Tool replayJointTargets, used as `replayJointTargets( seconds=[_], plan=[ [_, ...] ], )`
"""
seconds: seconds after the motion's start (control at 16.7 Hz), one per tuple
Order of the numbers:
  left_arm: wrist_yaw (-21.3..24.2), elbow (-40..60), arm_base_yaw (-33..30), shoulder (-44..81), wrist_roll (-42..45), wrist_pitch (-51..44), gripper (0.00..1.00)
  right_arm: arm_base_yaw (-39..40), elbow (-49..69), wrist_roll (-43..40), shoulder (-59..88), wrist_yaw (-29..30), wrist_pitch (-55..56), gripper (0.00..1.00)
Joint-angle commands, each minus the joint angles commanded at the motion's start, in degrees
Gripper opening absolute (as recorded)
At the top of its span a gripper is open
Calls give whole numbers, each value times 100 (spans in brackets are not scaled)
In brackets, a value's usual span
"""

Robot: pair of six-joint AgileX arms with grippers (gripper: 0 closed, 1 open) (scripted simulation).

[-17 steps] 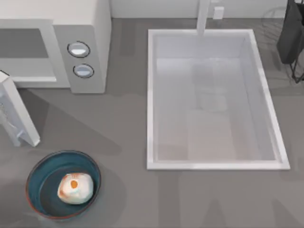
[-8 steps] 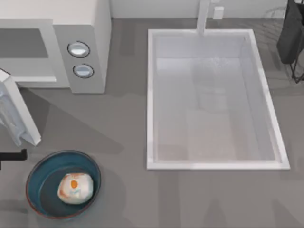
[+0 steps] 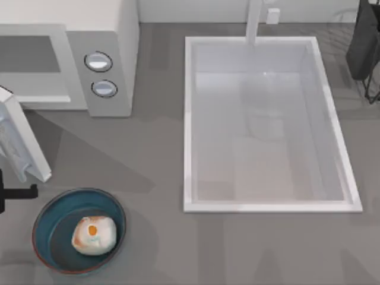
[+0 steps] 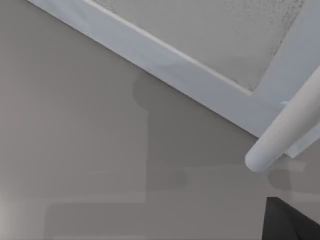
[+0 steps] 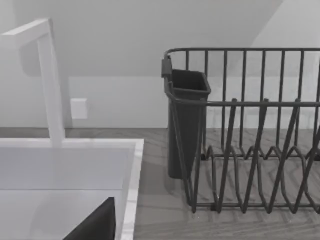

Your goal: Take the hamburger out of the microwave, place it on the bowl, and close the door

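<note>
Our left gripper (image 3: 16,192) sits at the far left edge of the table, just beside the free end of the door (image 3: 21,142) and just above the bowl (image 3: 44,219) in the top view; we see only a dark finger-like bar there, so we cannot tell whether it is spread or closed, and nothing appears held. We judge it is placed there to get behind the door and push it shut, since that is the only step left. The door stands swung out, well away from the microwave (image 3: 107,41), whose cavity is open and bare. The left wrist view looks at the door panel up close, with its pale window and its white handle (image 4: 285,130), gripper apart from both as far as we can tell.

The hamburger (image 3: 94,234) lies inside the bowl, orange spot up, resting on the dark inside, clear of the gripper and below-right of it. So removal and placing look done.

Further right the sink (image 3: 190,119) takes the middle of the table, faucet (image 5: 50,85) at its back. Our right arm is parked at the far right by the dish rack (image 5: 250,150); its fingers we cannot tell
</note>
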Motion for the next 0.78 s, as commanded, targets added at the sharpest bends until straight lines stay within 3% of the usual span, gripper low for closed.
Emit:
replayJointTargets(
  seconds=[0.54, 0.78],
  plan=[
    [-110, 1400, -183, 2480, -98, 960, 0, 0, 0, 0, 0, 0, 0, 100],
    [-133, 1653, -220, 2816, -119, 1143, 0, 0, 0, 0, 0, 0, 0, 100]
  ],
)
